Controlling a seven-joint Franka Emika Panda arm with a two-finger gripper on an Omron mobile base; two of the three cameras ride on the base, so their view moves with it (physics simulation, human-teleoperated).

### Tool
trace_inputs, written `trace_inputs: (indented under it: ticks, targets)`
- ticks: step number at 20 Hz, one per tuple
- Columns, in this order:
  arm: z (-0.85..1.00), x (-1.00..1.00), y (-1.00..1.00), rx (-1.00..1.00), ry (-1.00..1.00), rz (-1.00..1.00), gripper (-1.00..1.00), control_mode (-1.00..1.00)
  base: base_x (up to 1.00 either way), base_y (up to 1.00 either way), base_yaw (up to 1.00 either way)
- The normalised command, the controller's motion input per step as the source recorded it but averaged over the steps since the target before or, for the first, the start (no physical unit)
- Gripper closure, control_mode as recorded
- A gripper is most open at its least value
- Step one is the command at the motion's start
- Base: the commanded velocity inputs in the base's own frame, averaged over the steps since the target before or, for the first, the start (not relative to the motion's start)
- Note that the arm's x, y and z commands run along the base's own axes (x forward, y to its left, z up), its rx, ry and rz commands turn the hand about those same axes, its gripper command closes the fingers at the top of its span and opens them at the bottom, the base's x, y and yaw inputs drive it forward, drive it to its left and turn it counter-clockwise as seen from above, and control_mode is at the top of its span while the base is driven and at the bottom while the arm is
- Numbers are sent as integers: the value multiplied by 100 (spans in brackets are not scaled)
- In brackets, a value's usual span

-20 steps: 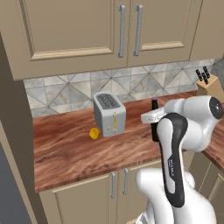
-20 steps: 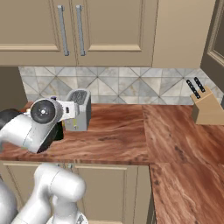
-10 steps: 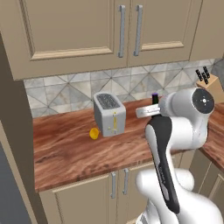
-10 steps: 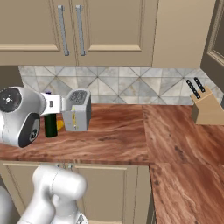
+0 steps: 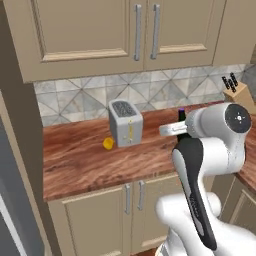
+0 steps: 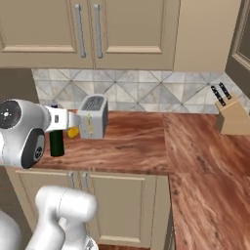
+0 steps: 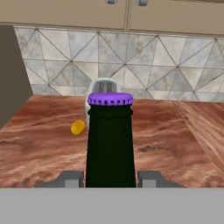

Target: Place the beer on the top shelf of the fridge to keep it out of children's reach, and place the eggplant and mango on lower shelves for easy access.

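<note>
- The gripper (image 7: 110, 178) is closed on the beer (image 7: 110, 144); in the hand view a grey fingertip presses each side of the dark bottle, with the purple cap rising above them.
- In the right base view the beer (image 6: 57, 141) is upright over the left end of the counter (image 6: 146, 146), just left of the toaster (image 6: 93, 117). Whether its base touches the wood or hangs just above it cannot be told.
- In the left base view just the cap and neck of the beer (image 5: 181, 116) peek out behind the white arm.
- Risk: the grip looks to sit on the narrow upper part of a tall bottle, so a fast swing towards the fridge could let it pivot or slip between the fingertips.
- Risk: the toaster (image 7: 105, 87) is close behind the bottle, and a sideways move could knock against it.
- Risk: the mango (image 5: 108, 143) lies near the toaster's front; a nudge could roll this round fruit along the counter (image 5: 85, 165).
- Risk: the shelves are out of sight, so clearance for the tall bottle on the top shelf cannot be judged yet.
- Count: one beer, one mango (image 7: 77, 127), one toaster (image 5: 125, 122), one knife block (image 6: 232, 114). The eggplant cannot be made out.
</note>
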Motion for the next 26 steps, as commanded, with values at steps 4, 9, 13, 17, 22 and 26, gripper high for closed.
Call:
trace_inputs:
  ticks: [4, 9, 13, 17, 22, 26]
  targets:
    - [0, 0, 0, 0, 0, 0, 100, 100, -77, 0, 60]
    - [0, 0, 0, 0, 0, 0, 100, 100, -59, -2, 84]
    - [0, 0, 0, 0, 0, 0, 100, 100, -45, 32, 85]
    - [0, 0, 0, 0, 0, 0, 100, 100, -5, 84, 76]
    - [0, 0, 0, 0, 0, 0, 100, 100, 2, 97, 63]
    - [0, 0, 0, 0, 0, 0, 100, 100, 29, 57, 49]
